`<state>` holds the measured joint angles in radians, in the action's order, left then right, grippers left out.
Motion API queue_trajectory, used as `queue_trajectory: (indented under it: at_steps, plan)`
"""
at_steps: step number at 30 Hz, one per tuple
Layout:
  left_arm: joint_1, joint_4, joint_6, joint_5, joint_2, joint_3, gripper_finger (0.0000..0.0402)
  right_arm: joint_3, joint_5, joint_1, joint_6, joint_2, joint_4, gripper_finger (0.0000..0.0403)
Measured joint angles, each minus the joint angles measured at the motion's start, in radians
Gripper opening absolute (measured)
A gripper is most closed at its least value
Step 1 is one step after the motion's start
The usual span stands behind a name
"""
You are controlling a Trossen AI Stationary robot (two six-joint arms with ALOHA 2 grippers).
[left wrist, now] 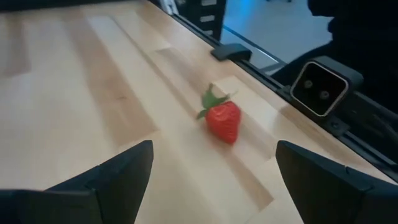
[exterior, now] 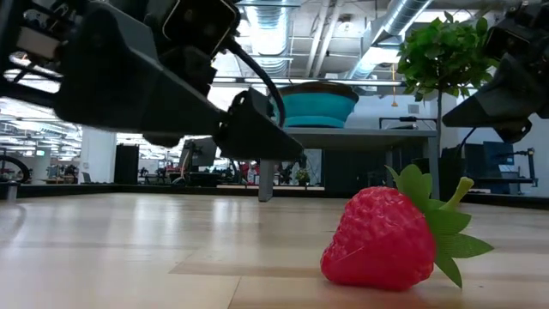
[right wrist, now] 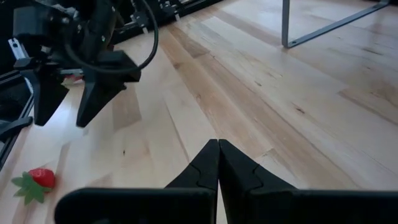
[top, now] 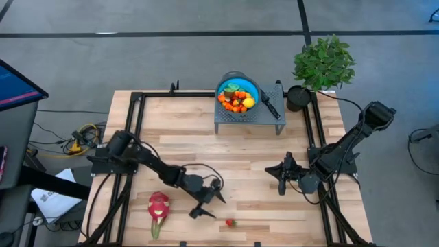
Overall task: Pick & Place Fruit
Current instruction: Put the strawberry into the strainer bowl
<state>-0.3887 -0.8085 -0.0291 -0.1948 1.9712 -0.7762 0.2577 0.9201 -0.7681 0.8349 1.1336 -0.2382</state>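
Observation:
A small red strawberry [top: 230, 222] with a green leaf cap lies on its side on the wooden table near the front edge; the left wrist view shows the strawberry [left wrist: 222, 121] ahead of the fingers. My left gripper [top: 208, 204] is open just short of it, low over the table and touching nothing. A pink-red dragon fruit [top: 158, 207] lies on the table to the left of that gripper. Several small fruits fill a blue bowl [top: 238, 92] on a grey stand at the far edge. My right gripper [top: 282, 180] hovers shut at the middle right with nothing in it.
A black-handled knife [top: 269, 104] lies on the grey stand [top: 247, 118] beside the bowl. A potted green plant [top: 322, 63] stands at the far right corner. A black metal frame [top: 137, 123] runs along the table's sides. Bare wood lies between the two arms.

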Motion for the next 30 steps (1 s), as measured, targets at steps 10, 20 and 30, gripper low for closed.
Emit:
queue_trajectory:
  at_steps: [10, 20, 30]
  plan:
    - [-0.030, -0.002, 0.007, -0.001, 0.149, -0.144, 0.0335, 0.000, -0.007, 0.000, -0.007, 0.000, 0.008, 0.0000]
    - [-0.031, 0.001, 0.010, 0.000, 0.220, -0.234, 0.0335, 0.000, -0.010, -0.004, -0.007, 0.000, 0.028, 0.0000]
    - [-0.050, 0.008, 0.011, 0.006, 0.220, -0.234, 0.0335, 0.000, -0.010, -0.004, -0.007, 0.000, 0.044, 0.0000]
